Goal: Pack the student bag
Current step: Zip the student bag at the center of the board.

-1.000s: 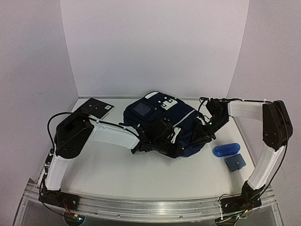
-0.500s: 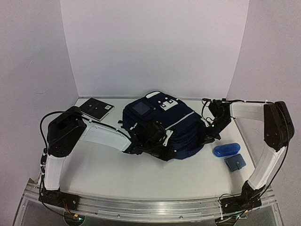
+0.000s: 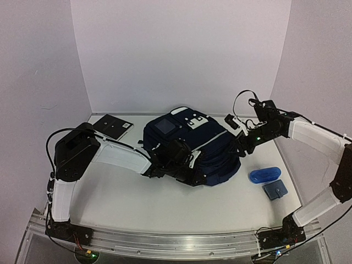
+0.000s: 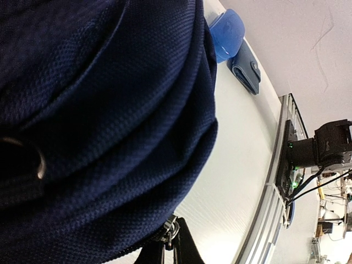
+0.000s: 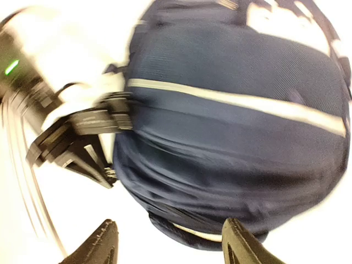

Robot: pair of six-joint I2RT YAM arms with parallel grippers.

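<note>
The student bag [image 3: 215, 147], navy with white stripes, lies flat in the middle of the table and fills about the left half of the left wrist view [image 4: 99, 110]. My left gripper [image 3: 193, 171] is at its near edge. It is shut on a metal zipper pull [image 4: 170, 230], pinched between the black fingertips [image 4: 187, 254]. My right gripper [image 3: 242, 147] hovers just off the bag's right side. In the blurred right wrist view it [image 5: 170, 245] stands open, with nothing between its fingers and the bag [image 5: 236, 126] ahead of it.
A blue oval case [image 3: 264, 175] and a small blue pouch [image 3: 274, 190] lie on the table to the right of the bag. They also show in the left wrist view, case [image 4: 226, 33] and pouch [image 4: 246, 69]. A dark flat notebook [image 3: 113, 126] lies at the back left. A metal rail [image 3: 176, 242] runs along the front edge.
The right gripper has opened and lifted up and away from the bag's right side. The left arm shifted slightly leftward, keeping its grip at the bag's near edge.
</note>
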